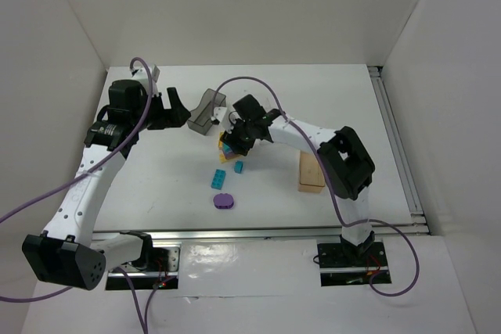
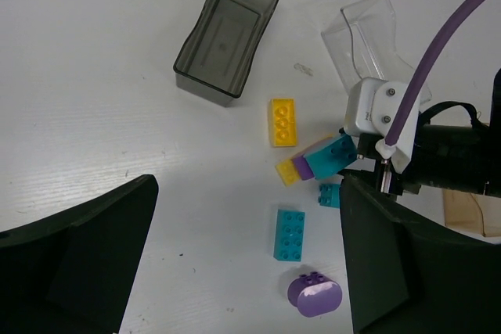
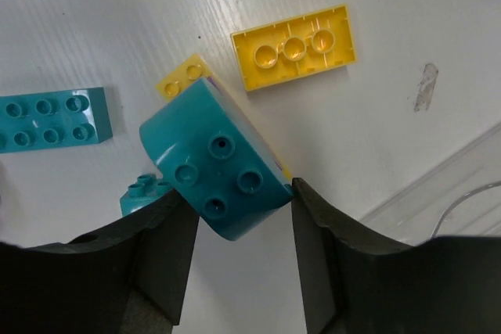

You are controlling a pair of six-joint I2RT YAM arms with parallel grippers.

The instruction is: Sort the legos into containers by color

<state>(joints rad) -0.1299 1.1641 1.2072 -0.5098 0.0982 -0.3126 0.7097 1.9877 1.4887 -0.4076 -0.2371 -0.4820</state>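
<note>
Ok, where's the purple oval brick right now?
Top view: the purple oval brick sits left of centre, the lowest brick in the picture, just below the long teal brick.

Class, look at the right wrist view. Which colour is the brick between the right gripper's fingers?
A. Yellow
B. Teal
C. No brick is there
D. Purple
B: the teal brick sits tilted between the fingers of the right gripper, while the yellow brick lies apart, beyond them.

The back of the table (image 1: 352, 91) is mostly bare; loose bricks (image 1: 218, 179) and the right arm (image 1: 309, 134) crowd the middle.
</note>
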